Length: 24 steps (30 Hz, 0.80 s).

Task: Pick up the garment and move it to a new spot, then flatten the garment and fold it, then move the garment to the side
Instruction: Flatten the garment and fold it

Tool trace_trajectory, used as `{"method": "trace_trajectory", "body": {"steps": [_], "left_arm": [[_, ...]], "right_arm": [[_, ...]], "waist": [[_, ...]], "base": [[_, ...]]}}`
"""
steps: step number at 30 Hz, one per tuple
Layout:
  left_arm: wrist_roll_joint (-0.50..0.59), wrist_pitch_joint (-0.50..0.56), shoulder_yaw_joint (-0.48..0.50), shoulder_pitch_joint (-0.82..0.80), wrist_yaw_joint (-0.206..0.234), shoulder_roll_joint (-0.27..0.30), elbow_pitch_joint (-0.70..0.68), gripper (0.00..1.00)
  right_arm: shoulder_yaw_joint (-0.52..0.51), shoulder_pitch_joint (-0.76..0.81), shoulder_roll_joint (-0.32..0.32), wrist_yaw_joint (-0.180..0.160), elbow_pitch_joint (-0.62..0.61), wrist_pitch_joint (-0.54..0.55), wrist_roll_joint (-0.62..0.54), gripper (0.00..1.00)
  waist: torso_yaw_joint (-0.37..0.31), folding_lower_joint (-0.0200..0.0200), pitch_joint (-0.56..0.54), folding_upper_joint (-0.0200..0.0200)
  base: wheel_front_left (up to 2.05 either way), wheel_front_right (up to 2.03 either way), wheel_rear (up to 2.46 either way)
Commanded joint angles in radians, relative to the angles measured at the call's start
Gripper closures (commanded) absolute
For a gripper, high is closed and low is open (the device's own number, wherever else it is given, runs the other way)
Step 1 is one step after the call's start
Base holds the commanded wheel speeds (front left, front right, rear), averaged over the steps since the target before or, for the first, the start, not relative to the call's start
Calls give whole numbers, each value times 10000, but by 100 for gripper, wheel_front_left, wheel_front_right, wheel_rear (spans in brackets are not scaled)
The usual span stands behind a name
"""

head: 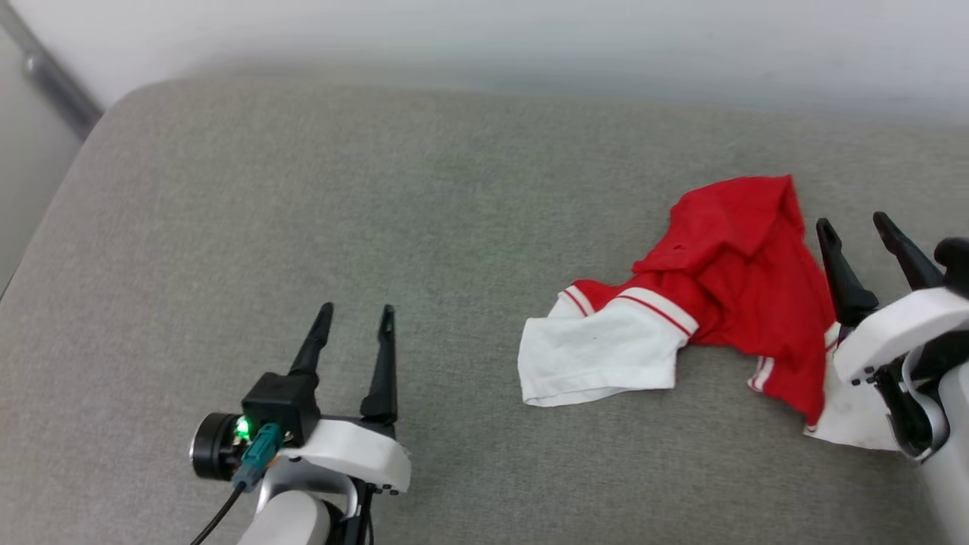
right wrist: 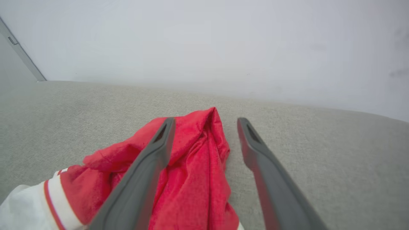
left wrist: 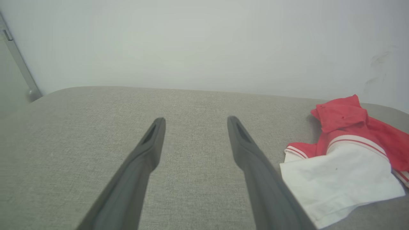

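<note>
Your left hand [head: 356, 308] and right hand [head: 854, 221] both stand open, the garment [head: 727, 272] crumpled near the right edge of the cushion [head: 303, 189], where a careless pinch could gather several layers and spoil flattening.

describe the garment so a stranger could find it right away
A wide grey cushion runs below a pale wall. On its right side, beside the right gripper, lies the crumpled garment. It alone is red, with a white sleeve spread toward the left gripper.
</note>
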Motion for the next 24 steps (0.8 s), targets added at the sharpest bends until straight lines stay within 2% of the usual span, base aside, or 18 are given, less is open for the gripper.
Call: {"method": "trace_trajectory", "body": {"steps": [1, 4, 10, 17, 20, 24], "left_arm": [[-50, -52, 104, 210, 73, 121, -91, 0], [-61, 55, 191, 419, 166, 299, -254, 0], [-93, 290, 196, 757, 300, 533, -528, 0], [-106, 884, 57, 872, 317, 763, -538, 0], [-111, 1449, -183, 522, 135, 834, -473, 0], [-200, 2760, -691, -194, -382, 876, -139, 0]], "right_arm": [[-219, 508, 145, -7, -527, -170, -250, 0], [-791, 1343, 417, -8, -1646, -182, -667, 0], [-1886, 3475, 1343, -7, -4184, 474, -1566, 0], [-2282, 5381, 2375, -7, -6839, 1508, -2309, 0], [-2288, 5734, 2580, -5, -7560, 1903, -2399, 0], [-2276, 5918, 2707, -5, -8122, 2244, -2455, 0]], "waist": [[-487, 0, -499, 0], [-694, 0, -726, 0], [-1039, 0, -1142, 0], [-1480, 0, -1384, 0], [-1659, 0, -1322, 0], [-1872, 0, -1142, 0]], "base": [[0, 0, 0], [0, 0, 0], [0, 0, 0], [0, 0, 0], [0, 0, 0], [0, 0, 0]]}}
